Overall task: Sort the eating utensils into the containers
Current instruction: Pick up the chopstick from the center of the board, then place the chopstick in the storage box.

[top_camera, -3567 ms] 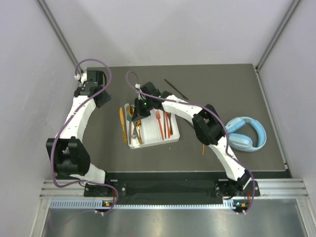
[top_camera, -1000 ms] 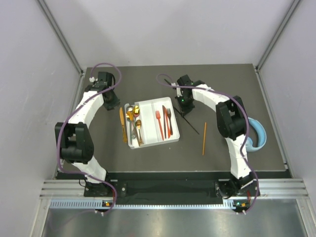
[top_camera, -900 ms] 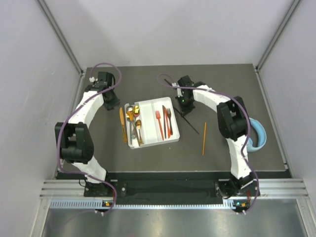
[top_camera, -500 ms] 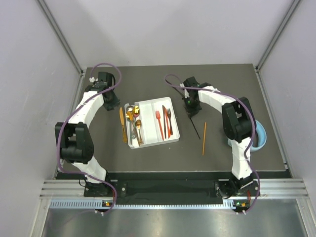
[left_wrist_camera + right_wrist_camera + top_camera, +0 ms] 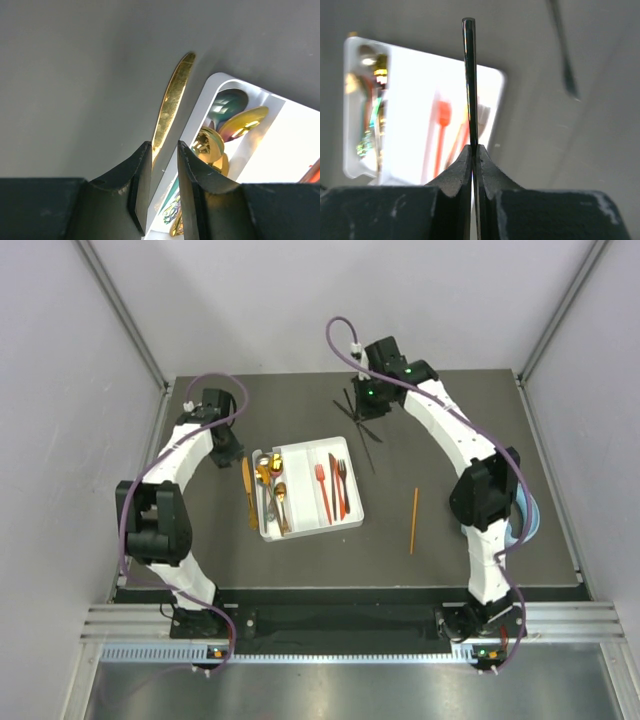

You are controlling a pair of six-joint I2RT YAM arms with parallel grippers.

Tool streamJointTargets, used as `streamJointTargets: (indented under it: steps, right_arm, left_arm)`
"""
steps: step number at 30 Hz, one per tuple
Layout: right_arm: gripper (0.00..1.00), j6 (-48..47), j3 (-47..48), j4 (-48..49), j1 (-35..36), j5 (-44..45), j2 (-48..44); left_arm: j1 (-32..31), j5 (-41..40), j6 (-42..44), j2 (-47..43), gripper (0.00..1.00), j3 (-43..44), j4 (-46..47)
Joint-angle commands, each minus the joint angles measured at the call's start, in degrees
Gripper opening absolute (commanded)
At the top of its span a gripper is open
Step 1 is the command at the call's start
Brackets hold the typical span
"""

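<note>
While the right gripper (image 5: 473, 149) clamps a thin glossy black stick (image 5: 469, 75) mid-frame, the left gripper (image 5: 162, 150) shows jaws slightly apart.

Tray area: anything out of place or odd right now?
Lying outside the tray: a gold knife on the table along its left wall, an orange stick apart to its right, and a loose black stick farther back. A second black stick is pinched in the right gripper. Nothing looks spilled or damaged.
</note>
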Motion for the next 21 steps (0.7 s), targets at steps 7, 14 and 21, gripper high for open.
streamJointTargets:
  steps: [7,14,21]
  right_arm:
    - [0.00,5.4,-2.7,4.5,10.8,-10.7,3.1]
    - [0.00,12.4,-6.2,11.4,13.6,-15.7,3.3]
    - [0.00,21.1,-13.5,20.2,13.7,-15.8,4.6]
  left_arm:
    - [-0.3,-1.6,-0.1,-0.2,0.33,-0.1,-1.7]
    - [-0.3,-2.1,-0.3,-1.1,0.32,-1.7,-1.4]
    - [-0.4,-2.1,-0.4,-1.6,0.32,-2.9,-0.9]
